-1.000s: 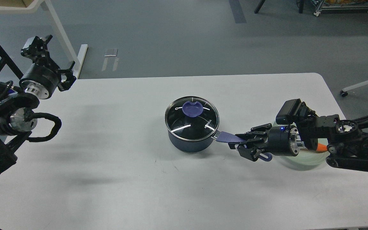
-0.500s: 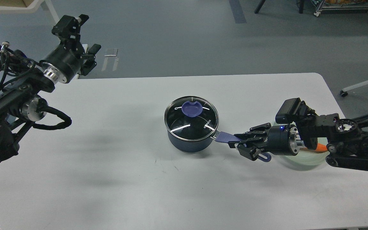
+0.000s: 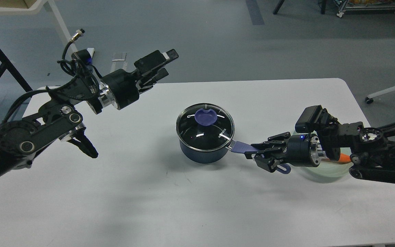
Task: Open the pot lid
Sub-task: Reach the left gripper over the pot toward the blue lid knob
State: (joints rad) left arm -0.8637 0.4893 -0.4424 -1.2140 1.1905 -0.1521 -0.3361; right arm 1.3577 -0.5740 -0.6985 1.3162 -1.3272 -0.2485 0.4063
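Observation:
A dark blue pot point(image 3: 202, 151) stands mid-table with a glass lid point(image 3: 205, 127) on it, topped by a purple knob point(image 3: 205, 117). Its purple handle point(image 3: 244, 147) points right. My right gripper point(image 3: 260, 154) is shut on the pot handle near its far end. My left gripper point(image 3: 159, 73) hangs above the table's back edge, left of and behind the pot, apart from the lid. Its fingers point right and are wide open.
A pale green bowl point(image 3: 324, 171) with an orange object point(image 3: 345, 158) sits under my right arm at the table's right. A white desk leg point(image 3: 68, 37) stands beyond the table's back left corner. White table point(image 3: 149, 199).
My left arm has swung from the far left toward the right, bringing its gripper nearer the pot. The right gripper and the pot have stayed put.

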